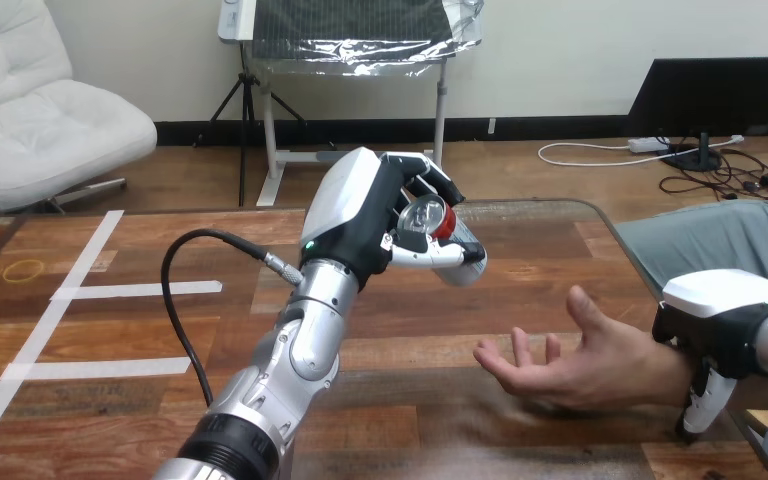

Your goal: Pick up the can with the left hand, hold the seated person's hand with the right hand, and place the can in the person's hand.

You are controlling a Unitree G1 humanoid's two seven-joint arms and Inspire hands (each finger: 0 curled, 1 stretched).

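My left hand (375,215) is raised above the middle of the wooden table (130,400), with its fingers and thumb curled round a red and silver can (438,222). The can lies tilted in the grip, its silver end towards me. Lower right, the person's hand (560,365) rests palm up just above the table with its fingers spread, below and to the right of the can. My right hand (715,320) lies over the person's wrist, and its fingers (700,405) curl down round it.
White tape lines (70,295) cross the table's left part, and a small yellow ring (23,268) lies near its far left edge. The table's right edge (630,250) runs beside the seated person's lap.
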